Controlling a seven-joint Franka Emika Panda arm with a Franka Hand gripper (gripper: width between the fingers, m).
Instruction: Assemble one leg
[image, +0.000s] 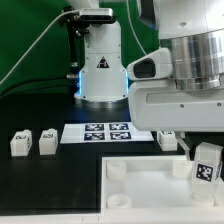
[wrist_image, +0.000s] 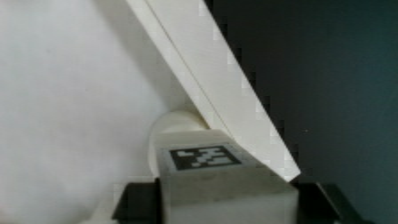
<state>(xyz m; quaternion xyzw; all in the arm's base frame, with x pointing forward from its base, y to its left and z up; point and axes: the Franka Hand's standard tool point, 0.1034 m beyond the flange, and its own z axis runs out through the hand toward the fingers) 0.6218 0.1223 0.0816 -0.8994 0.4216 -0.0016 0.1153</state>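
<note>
My gripper (image: 204, 150) is shut on one leg (image: 207, 163), a small white post with a black-and-white tag. It holds the leg upright at the right edge of the large white square panel (image: 150, 190). In the wrist view the leg (wrist_image: 208, 150) sits between my dark fingers (wrist_image: 143, 203), with my gripper (wrist_image: 222, 206) closed round it. The leg rests against the slanting edge of the panel (wrist_image: 71, 100). Two more legs (image: 19, 143) (image: 47, 141) lie on the black table at the exterior view's left. Another leg (image: 168, 140) lies behind the panel.
The marker board (image: 108, 131) lies on the table behind the panel. The robot base (image: 100, 70) stands behind it. The panel has round corner sockets (image: 118, 171). My arm's bulky white wrist (image: 185, 70) fills the exterior view's upper right.
</note>
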